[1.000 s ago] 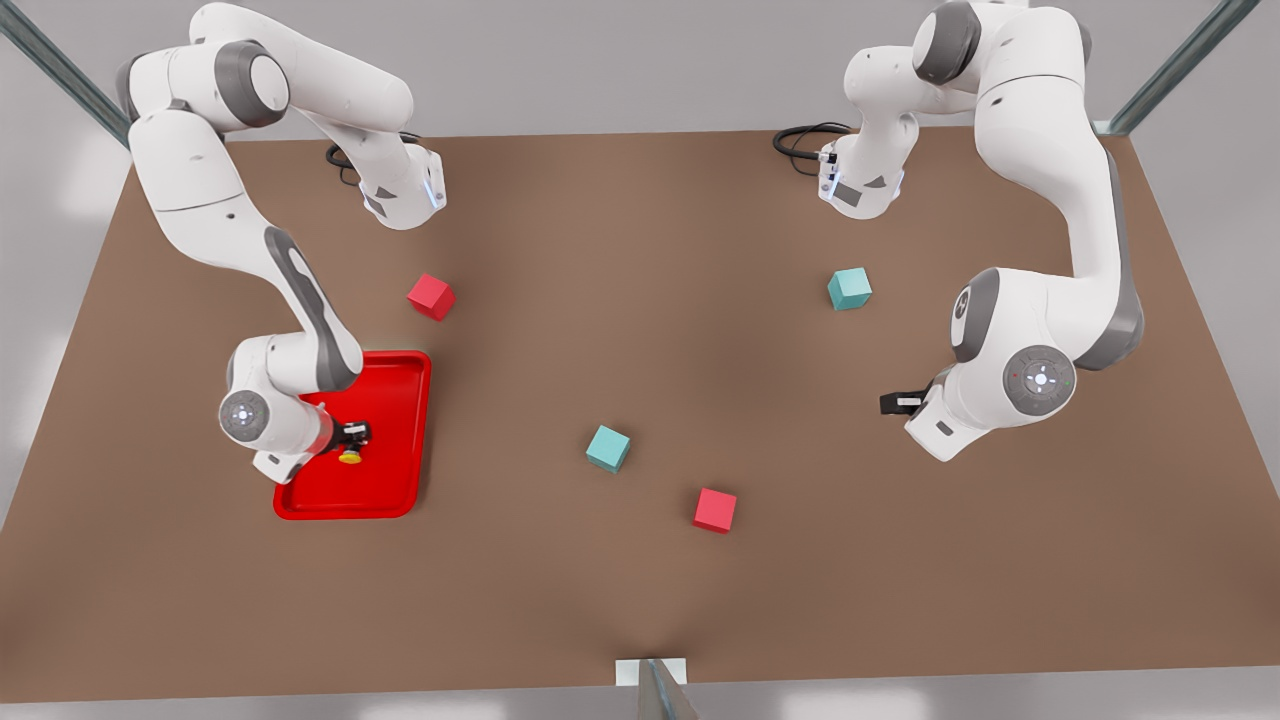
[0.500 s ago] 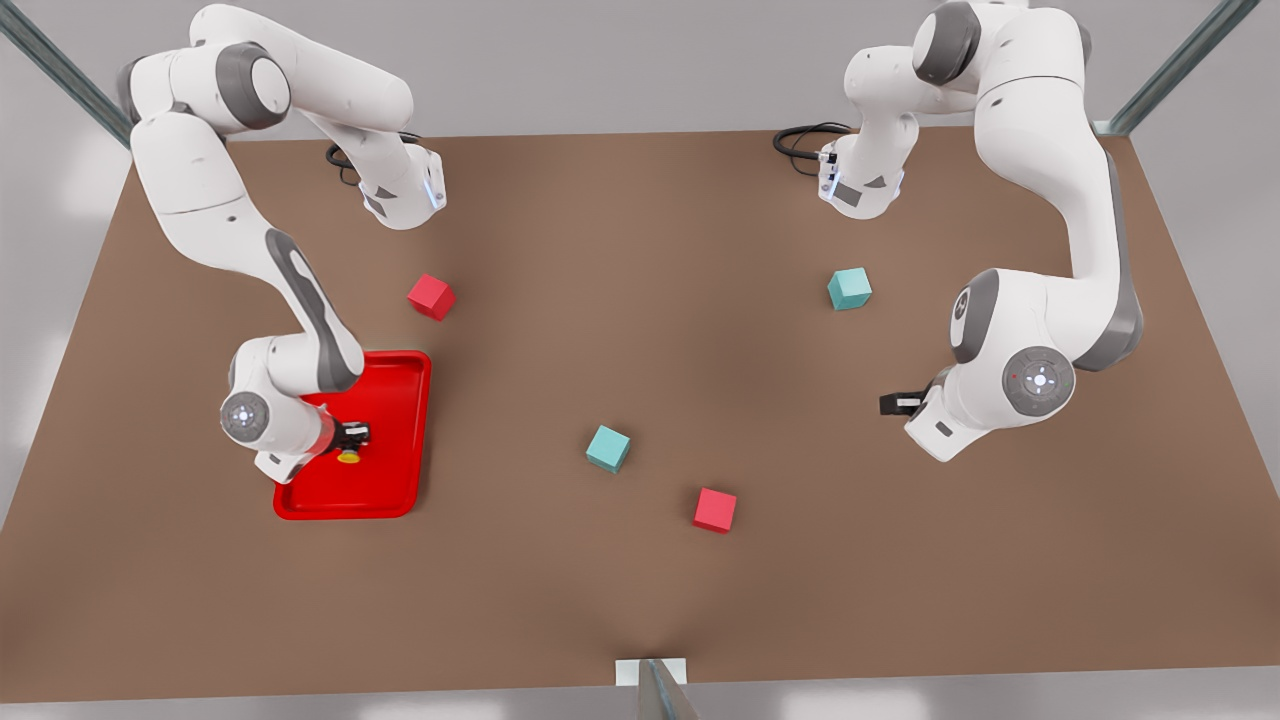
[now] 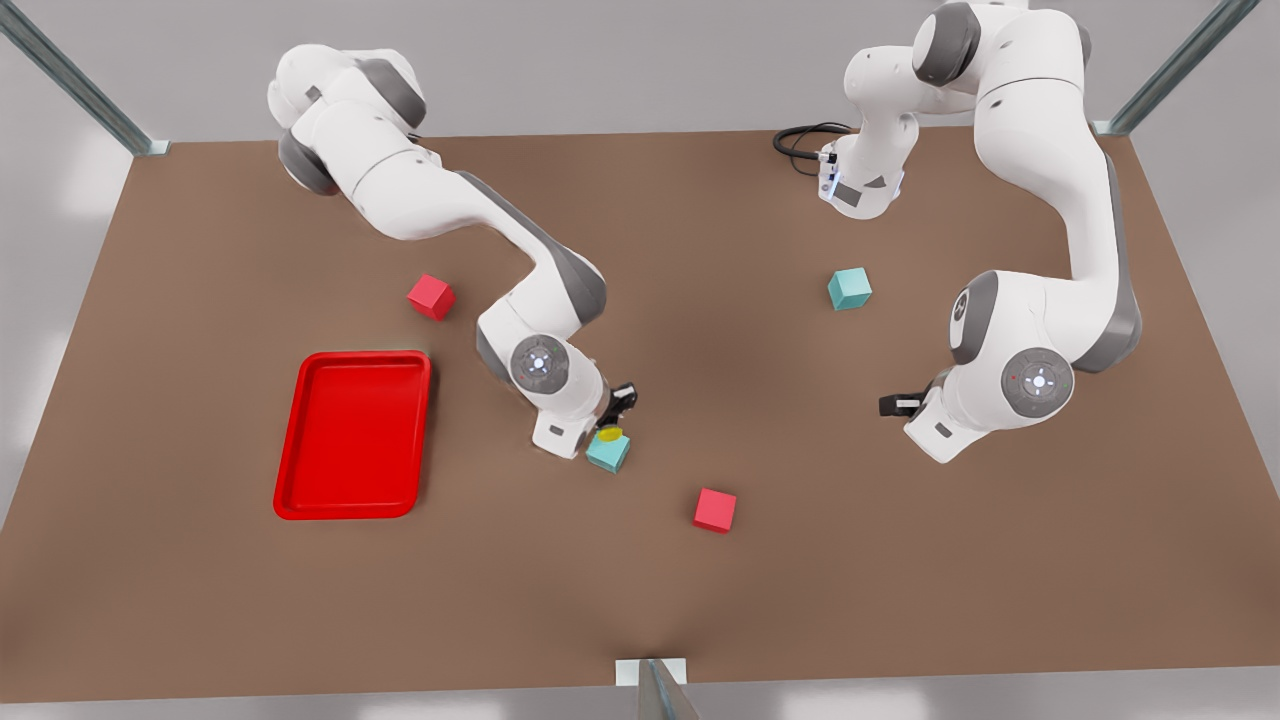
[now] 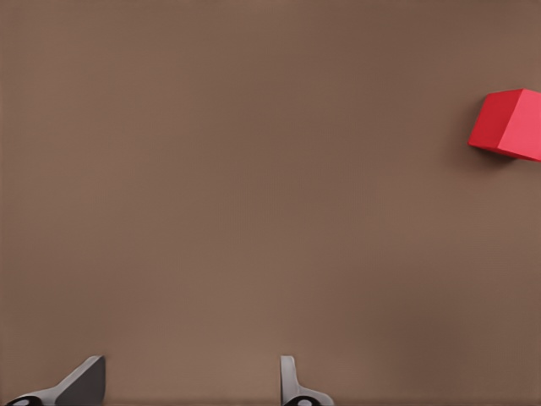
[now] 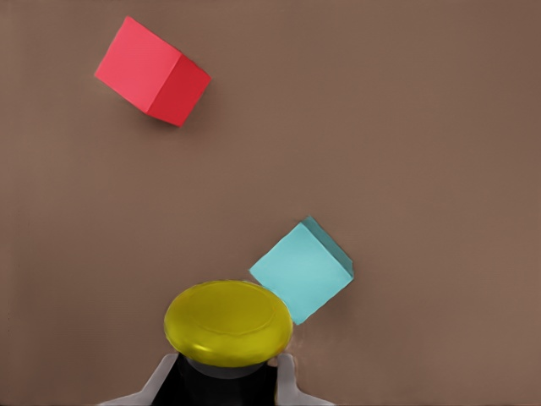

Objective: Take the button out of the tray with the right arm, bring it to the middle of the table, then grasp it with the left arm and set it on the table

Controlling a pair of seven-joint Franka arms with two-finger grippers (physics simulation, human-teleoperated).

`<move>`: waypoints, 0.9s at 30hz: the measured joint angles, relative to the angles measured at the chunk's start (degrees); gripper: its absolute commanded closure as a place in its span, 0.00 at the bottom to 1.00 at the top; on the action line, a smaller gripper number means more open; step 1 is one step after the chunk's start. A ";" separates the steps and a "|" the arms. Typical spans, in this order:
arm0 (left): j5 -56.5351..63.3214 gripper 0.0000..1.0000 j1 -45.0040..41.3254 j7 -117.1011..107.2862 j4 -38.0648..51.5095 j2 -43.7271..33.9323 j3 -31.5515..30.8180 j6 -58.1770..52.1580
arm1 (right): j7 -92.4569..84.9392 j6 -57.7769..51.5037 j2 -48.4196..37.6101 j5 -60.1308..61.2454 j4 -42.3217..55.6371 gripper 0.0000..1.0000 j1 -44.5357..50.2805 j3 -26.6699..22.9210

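Front view: my right gripper [image 3: 612, 420] hangs near the middle of the table [image 3: 700, 600], fingers pinching the button [image 3: 610, 434], whose yellow cap sits just above a teal cube [image 3: 608, 452]. The tray [image 3: 290, 470] lies well apart toward the front view's left. I log a red cube [image 3: 431, 296] beyond the tray, a second red cube [image 3: 715, 509] and a second teal cube [image 3: 849, 288]. My left gripper [image 3: 897, 403] waits at the front view's right.

Left wrist view: fingertips [image 4: 84, 381] spread apart over bare table, nothing between them; red cube [image 4: 509, 123] at the edge.

Right wrist view: fingers [image 5: 286, 372] clamp the button [image 5: 228, 322] under its cap; teal cube [image 5: 302, 271] just beside, red cube [image 5: 154, 72] farther.
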 measured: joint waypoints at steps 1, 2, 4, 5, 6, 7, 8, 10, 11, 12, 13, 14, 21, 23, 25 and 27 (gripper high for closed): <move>0.00 0.00 -0.02 0.00 -0.02 -0.01 0.00 -0.03 | 3.65 0.51 1.57 0.33 1.97 0.64 3.23 -0.10; 0.00 0.00 -0.06 0.00 -0.04 -0.05 0.00 -0.06 | 7.23 1.25 3.37 0.56 4.15 0.64 6.61 -0.44; 0.00 0.00 -0.07 0.00 0.00 -0.06 0.00 -0.11 | 14.02 3.80 6.51 0.86 6.38 0.64 11.80 -1.37; 0.00 0.00 -0.03 0.00 -0.02 -0.05 0.00 -0.11 | 17.16 5.28 8.14 0.96 7.44 0.64 13.77 -1.66; 0.00 0.00 0.03 0.00 -0.04 -0.01 0.00 -0.09 | 20.15 6.83 9.57 1.03 8.05 0.64 15.85 -2.49; 0.00 0.00 0.07 0.01 -0.05 0.03 0.00 -0.05 | 22.98 8.35 10.88 1.07 8.35 0.64 17.57 -3.65; 0.00 0.00 0.07 0.01 -0.06 0.13 0.00 -0.01 | 25.64 9.67 11.72 1.11 8.51 0.64 18.39 -4.78; 0.00 0.00 0.02 0.01 -0.02 0.32 0.00 0.09 | 30.45 11.90 13.93 1.14 10.31 0.64 18.70 -6.38; 0.00 0.00 0.01 0.01 0.00 0.41 0.00 0.14 | 32.59 12.78 14.68 1.16 10.85 0.64 18.65 -6.95; 0.00 0.00 0.01 0.01 0.00 0.45 0.00 0.18 | 34.56 13.53 15.26 1.17 11.14 0.62 18.61 -7.47; 0.00 0.00 0.00 0.01 0.01 0.48 0.00 0.22 | 36.35 14.31 16.14 1.15 11.27 0.61 18.61 -8.00; 0.00 0.00 0.00 0.01 0.02 0.49 0.00 0.25 | 38.04 15.32 17.19 1.12 11.32 0.56 18.68 -8.46; 0.00 0.00 -0.01 0.00 -0.03 0.42 0.00 0.36 | 47.71 17.16 12.68 0.68 10.65 0.00 18.52 -8.61; -0.08 0.00 0.05 0.01 0.31 0.43 -0.37 0.39 | 48.92 12.87 5.84 0.79 9.00 0.00 13.96 -7.11; -0.38 0.00 -1.95 -0.20 2.22 0.42 -5.86 0.76 | 48.00 6.47 -6.19 0.94 -0.27 0.00 1.72 -5.42; -0.99 0.00 -8.35 -1.11 3.47 0.59 -9.39 1.72 | 44.56 -0.01 -19.34 0.82 -11.40 0.00 -14.85 -4.99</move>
